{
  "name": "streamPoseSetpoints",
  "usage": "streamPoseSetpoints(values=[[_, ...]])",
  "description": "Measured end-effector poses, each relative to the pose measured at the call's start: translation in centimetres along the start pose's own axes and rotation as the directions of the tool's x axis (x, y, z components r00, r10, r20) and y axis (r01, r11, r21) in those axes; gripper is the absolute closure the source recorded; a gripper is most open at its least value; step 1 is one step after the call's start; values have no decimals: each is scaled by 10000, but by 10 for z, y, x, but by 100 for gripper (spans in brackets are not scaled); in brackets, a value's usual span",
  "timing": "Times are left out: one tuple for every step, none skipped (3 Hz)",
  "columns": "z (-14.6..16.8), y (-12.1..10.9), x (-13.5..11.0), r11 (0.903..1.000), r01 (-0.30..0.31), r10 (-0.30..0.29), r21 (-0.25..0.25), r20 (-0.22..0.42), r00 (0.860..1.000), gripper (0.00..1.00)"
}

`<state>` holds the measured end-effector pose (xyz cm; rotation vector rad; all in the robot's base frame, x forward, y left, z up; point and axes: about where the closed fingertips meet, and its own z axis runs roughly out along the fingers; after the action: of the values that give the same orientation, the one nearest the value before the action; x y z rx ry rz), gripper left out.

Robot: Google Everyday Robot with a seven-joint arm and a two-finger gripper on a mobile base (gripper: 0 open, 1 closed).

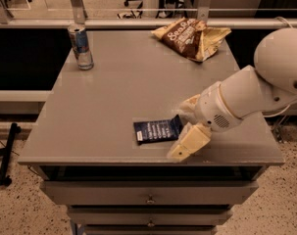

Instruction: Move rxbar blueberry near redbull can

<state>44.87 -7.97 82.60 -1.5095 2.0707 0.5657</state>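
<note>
Three things on the grey surface [118,92]. At the back-left corner, upright and just in from the edges: the redbull can [80,47], silver and blue, shiny rim on top. Near the back edge, right of the middle and toward the back-right corner: a crinkled brown-and-cream chip bag [192,35], lying flat. Close to the front edge, a little right of centre: the rxbar blueberry [157,130], flat, dark navy wrapper up, pale lines of text showing, long side roughly along the front edge, right end tipped slightly toward the back. Well apart from the redbull can, with most of the bare surface between the two on a diagonal. Well apart from the chip bag too. Reaching in over the right edge: a thick white arm [246,94], ending in the tool [178,131], low over the front-right part of the surface. Spread wide, one cream finger [189,142] on the front-edge side of the bar's right end and the other on the back side, with the crimped right end between them. Not closed on the bar; contact with the wrapper: cannot tell. Tip of the front finger nearly at the front edge of the surface. Below the front edge: grey drawers [150,192] with small metal pulls. Beyond the back edge: a pale rail [138,22]. Lower right, beside the drawers: speckled floor [285,199].
</note>
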Motion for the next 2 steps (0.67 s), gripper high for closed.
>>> streamPoseSetpoints(values=[[6, -3, 0, 9999, -147, 148, -61, 123, 9998, 37], [8, -5, 0, 9995, -305, 307, -97, 168, 9994, 60]])
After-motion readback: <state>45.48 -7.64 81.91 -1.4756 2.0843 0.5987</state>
